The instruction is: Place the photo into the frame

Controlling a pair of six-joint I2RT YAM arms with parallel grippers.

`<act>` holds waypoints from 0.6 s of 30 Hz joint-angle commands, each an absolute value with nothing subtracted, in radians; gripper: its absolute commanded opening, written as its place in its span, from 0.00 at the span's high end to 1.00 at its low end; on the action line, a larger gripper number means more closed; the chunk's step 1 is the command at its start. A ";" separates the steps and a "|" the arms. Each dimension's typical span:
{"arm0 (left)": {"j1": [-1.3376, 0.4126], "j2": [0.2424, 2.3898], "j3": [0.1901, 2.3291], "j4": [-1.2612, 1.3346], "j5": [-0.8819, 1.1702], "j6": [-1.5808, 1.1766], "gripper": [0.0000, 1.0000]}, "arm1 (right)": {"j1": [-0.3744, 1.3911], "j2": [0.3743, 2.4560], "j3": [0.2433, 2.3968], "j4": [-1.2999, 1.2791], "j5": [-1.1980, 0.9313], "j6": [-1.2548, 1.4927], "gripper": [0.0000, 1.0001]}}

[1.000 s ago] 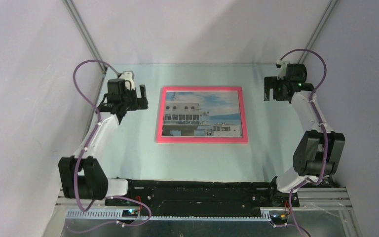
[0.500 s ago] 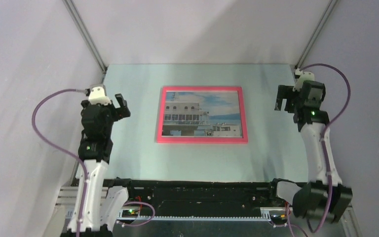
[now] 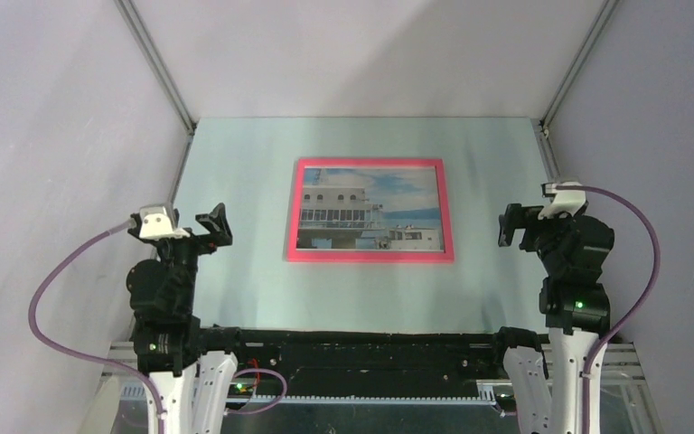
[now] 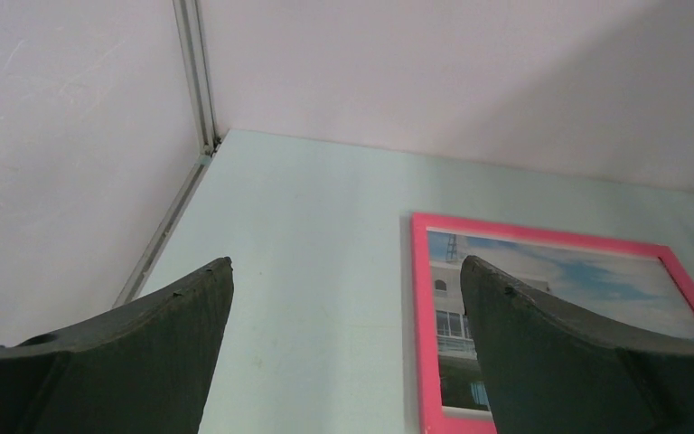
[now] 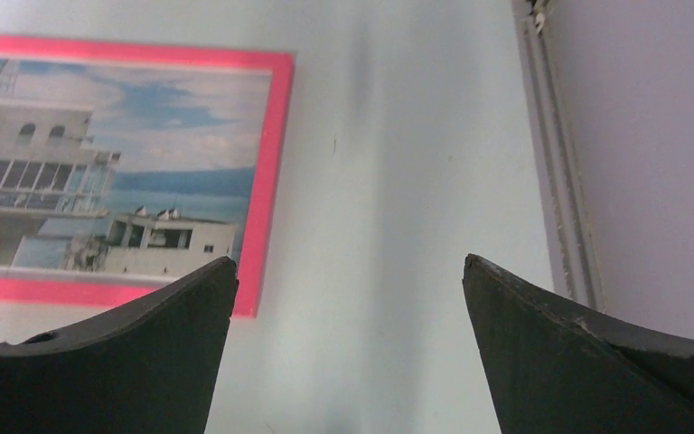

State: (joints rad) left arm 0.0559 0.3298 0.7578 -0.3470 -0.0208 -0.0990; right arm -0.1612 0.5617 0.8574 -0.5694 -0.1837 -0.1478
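While the left gripper [image 3: 203,231], jaws wide apart and empty, hangs off the left side of the frame [image 3: 370,256], the right gripper [image 3: 520,224], equally spread and empty, hangs off its right side. The photo [image 3: 369,210] sits inside the frame, which lies flat on the table [image 3: 244,172].

Count taken at this moment:
- 1 frame [image 3: 370,257], pink border.
- 1 photo [image 3: 370,208], inside that frame.
- 1 table [image 3: 244,181].
- 2 arms of mine: left arm [image 3: 167,298], right arm [image 3: 574,271].
- 2 sets of jaws, one per arm, two fingers [image 4: 145,362] each, 4 in all.
- 2 purple cables: left cable [image 3: 36,303], right cable [image 3: 656,244].
- 3 walls: back wall [image 3: 370,54], plus one each side.
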 commanded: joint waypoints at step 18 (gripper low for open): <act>0.063 0.280 0.556 -0.294 -0.045 -0.056 0.00 | -0.206 0.437 0.773 -0.623 -0.257 -0.221 0.01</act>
